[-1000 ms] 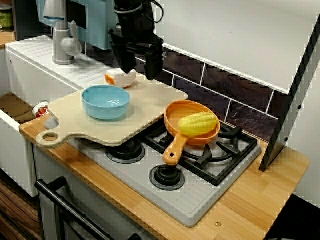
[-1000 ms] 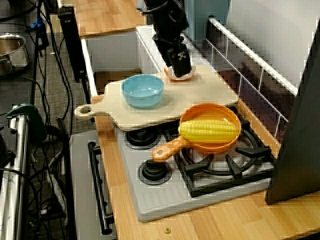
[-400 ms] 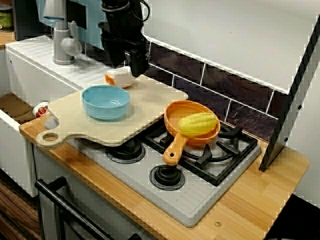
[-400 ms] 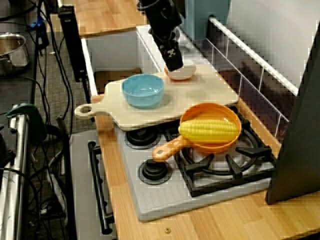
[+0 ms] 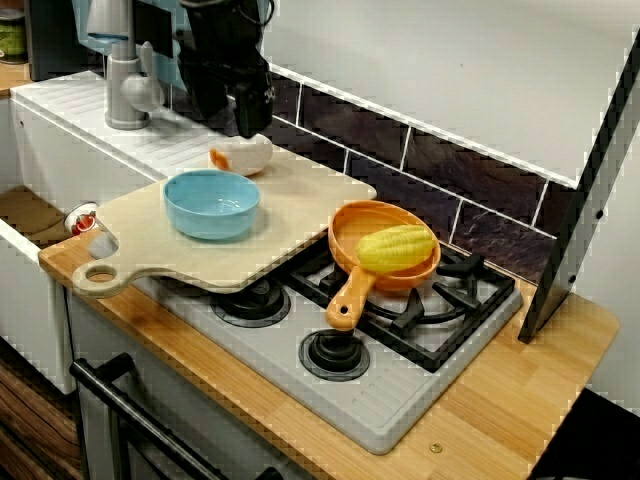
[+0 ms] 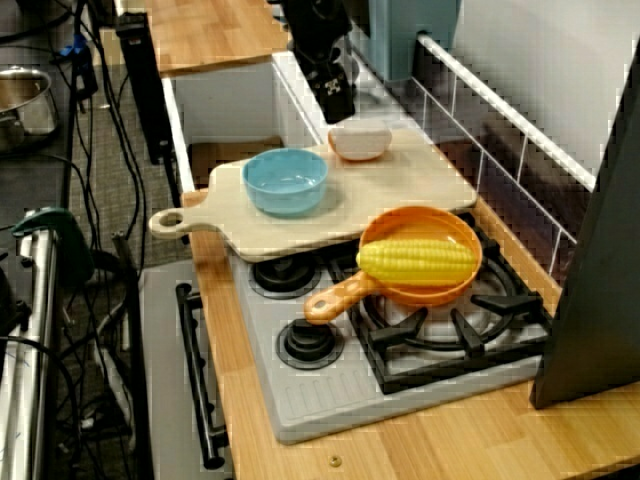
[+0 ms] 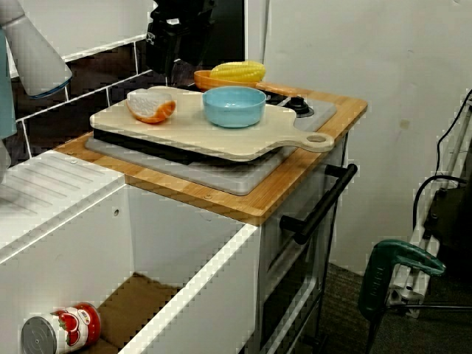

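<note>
Black gripper [image 5: 231, 122] hung w/ fingers apart, prob. empty, just above orange-white shell-like piece [image 5: 243, 155] on pale wooden cutting board [image 5: 300, 205].

Black end effector [image 5: 230, 113], orange-and-white food piece [image 5: 243, 155], blue bowl [image 5: 211, 203], yellow corn [image 5: 396, 248].

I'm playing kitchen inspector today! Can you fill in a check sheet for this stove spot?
Surface: wooden counter with a grey stove top; a cutting board lies across the burners.
Job's things: white-and-orange piece at the board's far edge.
Clutter: blue bowl on the board; orange pan on a burner, corn in it.
Tool: open, empty, just above the piece, apart from it.
Cables: black cables on the floor.
Surroundings: tiled wall, faucet, tomato can in an open drawer.
</note>
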`<action>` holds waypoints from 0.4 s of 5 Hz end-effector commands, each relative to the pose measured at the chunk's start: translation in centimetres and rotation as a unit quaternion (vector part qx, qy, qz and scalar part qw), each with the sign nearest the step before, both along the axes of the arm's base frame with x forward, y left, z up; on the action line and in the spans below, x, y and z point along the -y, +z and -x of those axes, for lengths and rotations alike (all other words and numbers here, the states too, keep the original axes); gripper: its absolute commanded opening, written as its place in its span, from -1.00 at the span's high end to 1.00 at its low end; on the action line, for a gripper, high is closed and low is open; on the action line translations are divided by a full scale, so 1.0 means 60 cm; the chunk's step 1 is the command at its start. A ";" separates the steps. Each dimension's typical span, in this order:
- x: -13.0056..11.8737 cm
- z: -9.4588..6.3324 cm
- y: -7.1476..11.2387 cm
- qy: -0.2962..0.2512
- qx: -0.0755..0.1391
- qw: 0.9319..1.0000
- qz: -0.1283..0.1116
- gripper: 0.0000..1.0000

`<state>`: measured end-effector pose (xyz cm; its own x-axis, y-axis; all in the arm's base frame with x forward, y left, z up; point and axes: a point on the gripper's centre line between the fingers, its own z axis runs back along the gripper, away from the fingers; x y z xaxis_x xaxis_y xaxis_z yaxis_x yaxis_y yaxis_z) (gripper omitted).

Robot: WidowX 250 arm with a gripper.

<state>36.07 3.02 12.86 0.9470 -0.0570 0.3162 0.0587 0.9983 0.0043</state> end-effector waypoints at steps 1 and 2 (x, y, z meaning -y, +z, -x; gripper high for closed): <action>-0.039 -0.012 0.009 0.018 0.033 0.999 -0.017 -1.00; -0.047 -0.017 0.003 0.029 0.037 0.999 -0.016 -1.00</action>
